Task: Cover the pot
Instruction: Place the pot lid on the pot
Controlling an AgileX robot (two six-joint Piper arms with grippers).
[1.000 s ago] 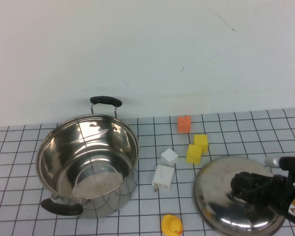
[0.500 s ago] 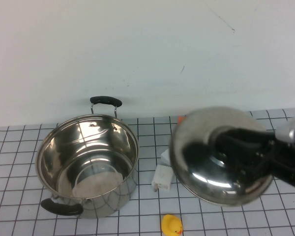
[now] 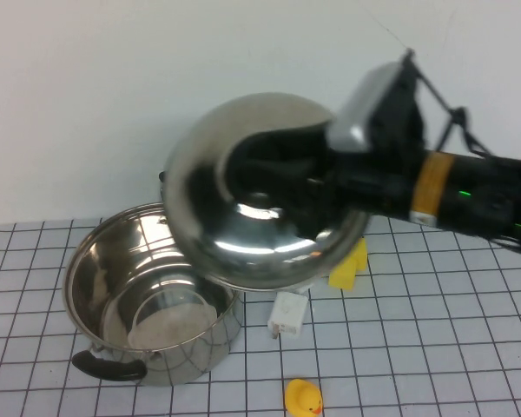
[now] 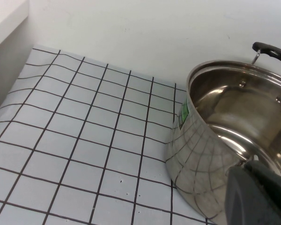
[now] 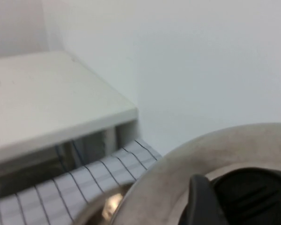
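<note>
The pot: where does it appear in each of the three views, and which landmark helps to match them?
High view: the pot stands lower left, open, below the lid carried by the right gripper.
Left wrist view: it fills the right side; the left gripper is in view at the lower right.
Right wrist view: not clearly in it; the lid dominates.
Shared landmark: the grid-lined table.

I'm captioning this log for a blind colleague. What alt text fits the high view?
The right hand holds a domed steel lid in the air, tilted, above the far right rim of the open steel pot. A white block, yellow block and rubber duck lie on the gridded table; the left hand is out of view.
</note>
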